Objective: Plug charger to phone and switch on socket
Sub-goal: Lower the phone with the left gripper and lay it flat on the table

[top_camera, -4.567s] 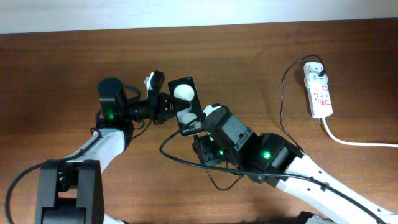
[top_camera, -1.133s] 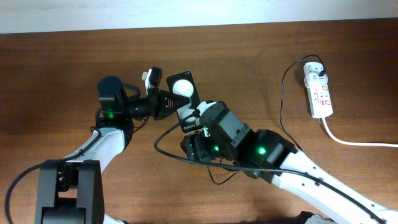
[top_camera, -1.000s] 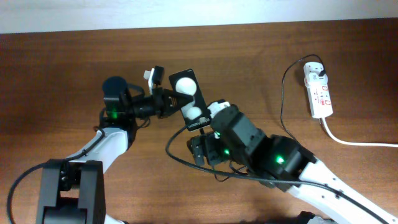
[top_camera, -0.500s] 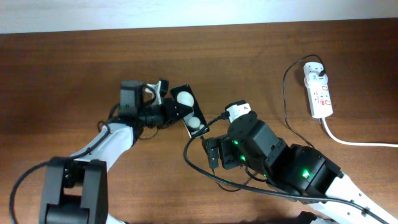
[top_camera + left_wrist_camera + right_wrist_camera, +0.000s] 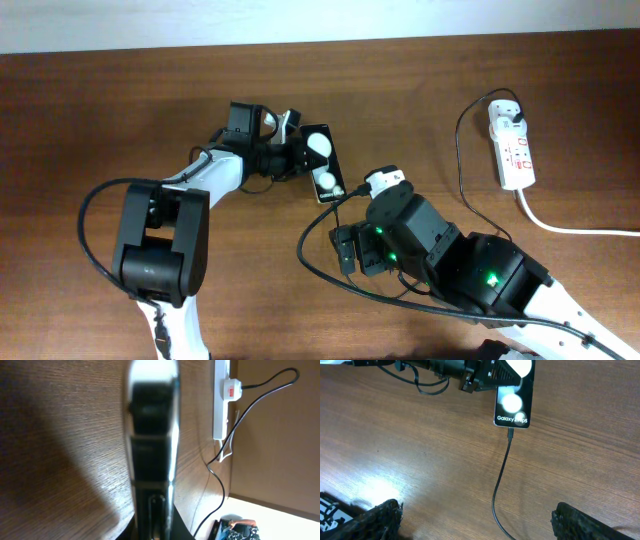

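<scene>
The black phone [image 5: 322, 163] shows two round white reflections and reads "Galaxy" in the right wrist view [image 5: 514, 397]. My left gripper [image 5: 292, 158] is shut on its left long edge; the left wrist view shows the phone edge-on [image 5: 151, 435] between the jaws [image 5: 152, 522]. The thin black charger cable [image 5: 308, 245] has its tip in the phone's bottom port [image 5: 510, 434] and loops under my right arm to the white plug [image 5: 510, 115] in the white socket strip [image 5: 514, 150]. My right gripper [image 5: 352, 222] is open and empty, below the phone, apart from it, its jaws [image 5: 475, 517] astride the cable.
The socket's thick white cord [image 5: 570, 228] runs off to the right edge. The socket and plug also show in the left wrist view [image 5: 220, 405]. The cable slack [image 5: 499, 485] lies on the brown wooden table [image 5: 120, 110] between my arms.
My left arm has carried the phone to the right and turned it. My right gripper has drawn back from the phone's bottom end and is now open, with the cable tip left in the phone.
</scene>
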Controlling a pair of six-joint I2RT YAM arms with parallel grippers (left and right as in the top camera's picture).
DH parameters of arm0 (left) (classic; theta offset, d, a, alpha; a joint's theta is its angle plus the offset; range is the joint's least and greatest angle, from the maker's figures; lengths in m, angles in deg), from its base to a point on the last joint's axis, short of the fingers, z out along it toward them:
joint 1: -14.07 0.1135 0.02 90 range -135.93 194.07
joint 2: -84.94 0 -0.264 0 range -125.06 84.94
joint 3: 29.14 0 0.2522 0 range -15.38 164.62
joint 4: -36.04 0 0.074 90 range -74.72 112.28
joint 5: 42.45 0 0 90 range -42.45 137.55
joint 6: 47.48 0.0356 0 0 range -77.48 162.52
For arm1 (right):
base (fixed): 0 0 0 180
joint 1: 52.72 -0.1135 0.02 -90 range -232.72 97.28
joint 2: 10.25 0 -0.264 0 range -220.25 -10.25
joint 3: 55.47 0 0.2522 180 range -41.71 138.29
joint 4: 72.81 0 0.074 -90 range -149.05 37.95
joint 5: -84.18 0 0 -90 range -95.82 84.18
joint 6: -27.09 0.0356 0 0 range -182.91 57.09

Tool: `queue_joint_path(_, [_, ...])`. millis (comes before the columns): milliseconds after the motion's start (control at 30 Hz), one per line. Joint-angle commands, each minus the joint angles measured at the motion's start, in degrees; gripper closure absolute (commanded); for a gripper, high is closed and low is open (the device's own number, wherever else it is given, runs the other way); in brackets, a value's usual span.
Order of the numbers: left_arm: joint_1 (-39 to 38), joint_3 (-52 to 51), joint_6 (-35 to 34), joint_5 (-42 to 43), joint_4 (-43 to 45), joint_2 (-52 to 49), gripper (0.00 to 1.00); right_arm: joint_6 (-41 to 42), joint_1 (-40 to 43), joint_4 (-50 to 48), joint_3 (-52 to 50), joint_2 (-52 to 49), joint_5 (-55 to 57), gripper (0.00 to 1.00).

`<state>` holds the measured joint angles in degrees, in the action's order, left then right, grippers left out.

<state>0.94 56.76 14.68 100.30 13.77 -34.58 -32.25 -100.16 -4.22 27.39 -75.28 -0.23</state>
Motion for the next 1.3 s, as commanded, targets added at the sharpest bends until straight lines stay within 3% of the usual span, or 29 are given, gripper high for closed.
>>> queue_joint_path(0, [-0.59, 1.31, 2.08, 2.38, 0.26, -3.19, 0.98, -0.15, 0.26, -0.13, 0.98, 0.81, 0.7, 0.01])
queue_joint_path(133, [-0.81, 1.31, 2.03, 2.36, -0.87, -4.57, 0.97, -0.15, 0.26, -0.15, 0.98, 0.81, 0.72, 0.01])
queue_joint_path(267, [-2.54, 1.31, 2.03, -2.14, -1.05, -5.33, 0.89, -0.15, 0.26, -0.13, 0.98, 0.81, 0.72, 0.01])
queue_joint_path(433, [-4.46, 1.31, 2.03, -9.05, -2.03, -5.46, 0.64, -0.17, 0.26, -0.11, 0.98, 0.81, 0.72, 0.01])
queue_joint_path(533, [-4.28, 1.31, 2.08, -16.44, -5.51, -5.46, 0.45, -0.17, 0.26, 1.01, 0.96, 0.81, 0.76, 0.01])
queue_joint_path(733, [-4.31, 1.31, 5.27, -21.29, -7.21, -5.44, 0.22, -0.15, 0.26, 1.14, 0.96, 0.81, 1.27, 0.01])
queue_joint_path(867, [-4.28, 1.31, 5.33, -27.5, -10.32, -5.46, 0.18, -0.15, 0.26, 1.14, 0.96, 0.81, 1.36, 0.01])
queue_joint_path(900, [-4.28, 1.31, 5.46, -27.76, -10.97, -5.46, 0.03, -0.17, 0.26, 1.14, 0.96, 0.81, 1.36, 0.01])
queue_joint_path(1133, [-4.28, 1.31, 5.68, -27.76, -12.2, -5.44, 0.01, -0.15, 0.26, 1.18, 0.96, 0.81, 1.36, 0.01])
queue_joint_path(1267, [-4.28, 1.31, 5.7, -34.73, -15.43, -5.44, 0.01, -0.15, 0.26, 1.33, 0.96, 0.81, 1.33, 0.01])
